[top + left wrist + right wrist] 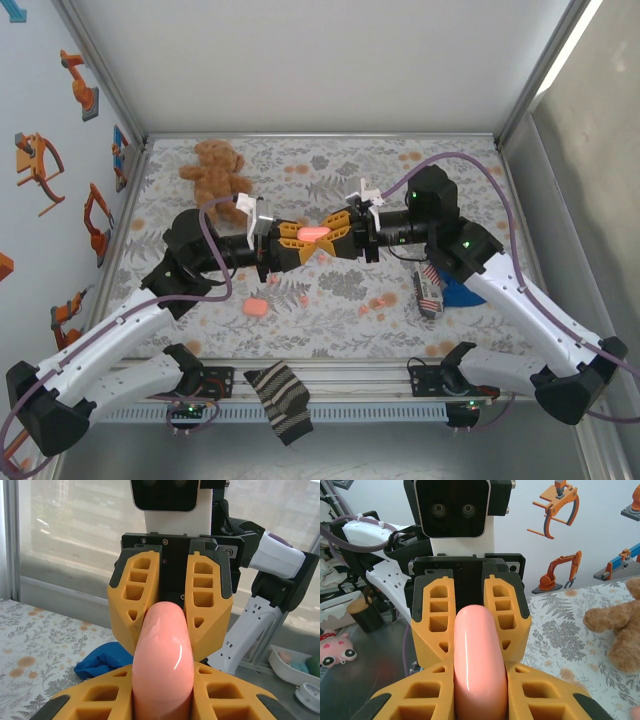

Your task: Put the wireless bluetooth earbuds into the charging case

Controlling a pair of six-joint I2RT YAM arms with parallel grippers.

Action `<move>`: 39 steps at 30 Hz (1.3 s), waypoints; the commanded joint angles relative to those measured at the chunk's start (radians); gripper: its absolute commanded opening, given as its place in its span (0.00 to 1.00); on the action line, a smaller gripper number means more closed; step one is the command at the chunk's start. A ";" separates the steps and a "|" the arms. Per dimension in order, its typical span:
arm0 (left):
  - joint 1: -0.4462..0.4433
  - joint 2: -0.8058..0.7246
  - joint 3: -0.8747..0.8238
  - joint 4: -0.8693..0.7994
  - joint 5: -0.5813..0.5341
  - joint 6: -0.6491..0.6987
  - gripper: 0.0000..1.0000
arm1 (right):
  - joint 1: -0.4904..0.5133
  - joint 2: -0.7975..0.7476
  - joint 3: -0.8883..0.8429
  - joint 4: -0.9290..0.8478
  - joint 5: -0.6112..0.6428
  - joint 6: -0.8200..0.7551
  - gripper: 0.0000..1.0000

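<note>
A glossy pink charging case hangs above the middle of the table, gripped from both ends. My left gripper is shut on its left end and my right gripper is shut on its right end. In the left wrist view the case runs from my own orange fingers up into the other arm's fingers. In the right wrist view the case sits the same way between my fingers. I cannot tell the earbuds from the cloth's orange blotches in the top view.
A second pink case lies on the floral cloth at front left. A teddy bear sits at the back left. A blue cloth and a flag-patterned packet lie under the right arm. A striped sock hangs over the front rail.
</note>
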 commanded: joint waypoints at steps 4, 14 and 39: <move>-0.004 -0.001 0.028 0.014 0.014 0.011 0.24 | 0.006 -0.012 -0.016 0.028 0.018 -0.013 0.13; -0.005 -0.009 0.024 -0.012 0.013 0.026 0.29 | 0.006 -0.022 -0.022 0.035 0.024 -0.010 0.14; -0.005 -0.027 -0.011 0.018 0.012 0.007 0.18 | 0.007 -0.050 -0.080 0.141 0.044 0.064 0.13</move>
